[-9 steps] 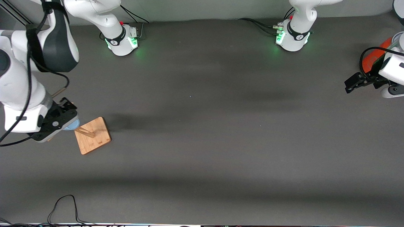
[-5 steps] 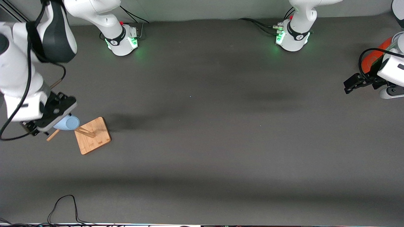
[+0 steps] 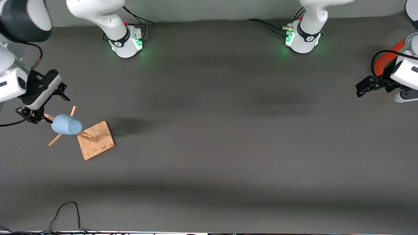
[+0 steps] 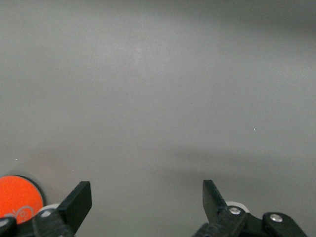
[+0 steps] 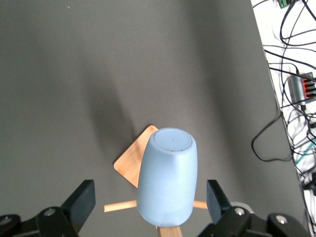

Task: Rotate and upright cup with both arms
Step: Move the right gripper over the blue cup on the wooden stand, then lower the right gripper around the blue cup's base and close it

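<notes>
While the cup [image 3: 66, 124] sits mouth-down over a peg of the wooden rack [image 3: 95, 140] at the right arm's end of the table, tilted with its closed bottom pointing up and outward, neither arm has hold of it; the right gripper [image 3: 41, 105] hangs just beside and above the cup with its 2 fingers spread apart and empty, and in the right wrist view the cup [image 5: 167, 181] lies between those fingers [image 5: 79, 200] with clear gaps on both flanks; the left gripper [image 3: 365, 86] waits at the left arm's end of the table near the orange cylinder [image 3: 385, 60], its fingers likewise apart and holding nothing; judged from this, the task is at its start, the cup not yet taken. Risks: the cup is matte and tapered, so a grip placed toward the narrow closed end could slide off; pulling it off at an angle to the peg could drag or tip the light rack; closing off-centre could spin the cup on its peg.
</notes>
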Action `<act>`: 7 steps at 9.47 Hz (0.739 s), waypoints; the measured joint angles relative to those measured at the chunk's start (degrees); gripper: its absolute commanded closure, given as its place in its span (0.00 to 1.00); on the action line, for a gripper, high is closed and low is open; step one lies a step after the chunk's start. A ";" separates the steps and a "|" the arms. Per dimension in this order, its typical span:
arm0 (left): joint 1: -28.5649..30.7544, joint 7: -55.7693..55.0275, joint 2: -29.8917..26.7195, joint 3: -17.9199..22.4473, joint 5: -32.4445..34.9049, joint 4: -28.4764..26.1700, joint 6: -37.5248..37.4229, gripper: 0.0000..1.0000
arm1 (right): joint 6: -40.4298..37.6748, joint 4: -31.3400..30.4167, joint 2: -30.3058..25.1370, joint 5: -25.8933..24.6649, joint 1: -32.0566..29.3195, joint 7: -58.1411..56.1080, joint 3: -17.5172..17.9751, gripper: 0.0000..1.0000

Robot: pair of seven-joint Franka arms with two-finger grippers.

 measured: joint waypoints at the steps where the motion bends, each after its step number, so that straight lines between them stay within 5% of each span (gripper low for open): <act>1: 0.01 0.00 0.00 0.02 0.00 -0.05 0.01 0.00 | 0.83 -0.38 0.93 2.26 0.00 -1.84 -0.51 0.00; 4: 0.03 -0.01 0.00 0.02 0.00 -0.55 0.06 0.00 | 2.12 -0.51 4.43 9.67 0.02 -8.63 -2.96 0.00; 7: 0.09 -0.02 0.00 0.10 0.00 -0.61 0.10 0.00 | 2.29 -0.51 6.06 11.46 -0.09 -13.05 -4.79 0.00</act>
